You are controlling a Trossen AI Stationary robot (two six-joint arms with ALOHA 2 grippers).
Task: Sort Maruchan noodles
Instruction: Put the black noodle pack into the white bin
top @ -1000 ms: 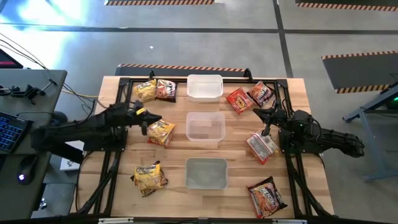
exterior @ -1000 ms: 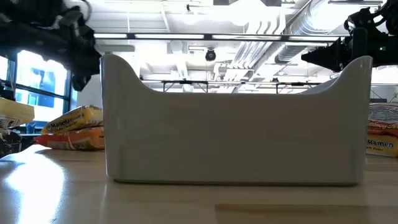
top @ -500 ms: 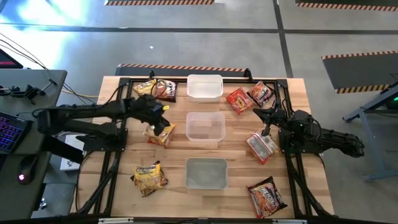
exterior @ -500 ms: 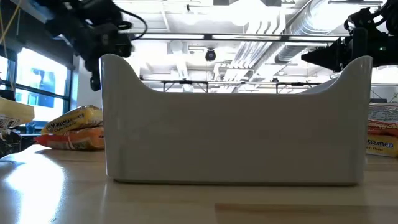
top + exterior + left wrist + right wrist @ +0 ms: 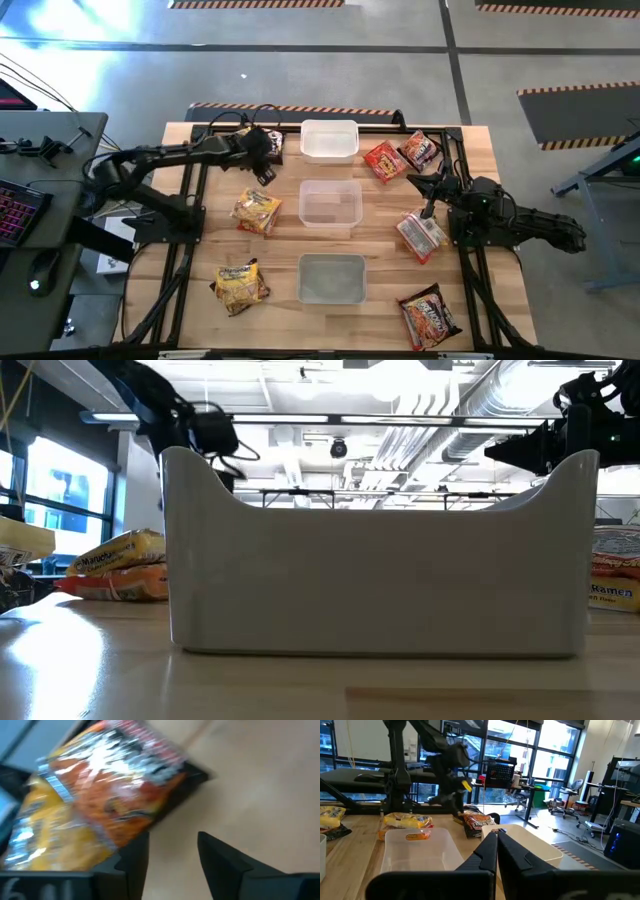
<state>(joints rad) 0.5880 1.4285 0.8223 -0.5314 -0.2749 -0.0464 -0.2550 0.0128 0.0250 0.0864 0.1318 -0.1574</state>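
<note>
Sorting has barely started, as far as I can judge from where I stand: all three clear tubs down the middle of the table hold no packets that I can see. The far tub (image 5: 329, 139), the middle tub (image 5: 330, 204) and the near tub (image 5: 332, 277) look bare inside, so every packet is left to do.

The noodle packets lie scattered on both sides. On the left there is a yellow packet (image 5: 257, 212) beside the middle tub, another yellow packet near the front edge (image 5: 240, 284), and at the far left corner a yellow one (image 5: 232, 143) next to a dark maroon packet (image 5: 268, 146). On the right sit two red packets near the far tub (image 5: 397, 156), a pale packet (image 5: 421, 234) beside the right arm, and a red packet at the front (image 5: 430, 314).

The left gripper (image 5: 263, 160) hangs over the far-left corner, just beside the maroon packet. Its fingers (image 5: 132, 857) stand apart with bare wood between them, gripping nothing; its wrist camera shows that packet (image 5: 120, 795) just ahead. I judge it is lining up a pick.

The right gripper (image 5: 432, 190) waits at the right side of the table, fingers pressed together and empty.

Writing: in the low view the yellow packet at the right edge (image 5: 615, 582) reads "Ramen". The yellow packet on the left (image 5: 115, 565) carries lettering I cannot make out for certain.
</note>
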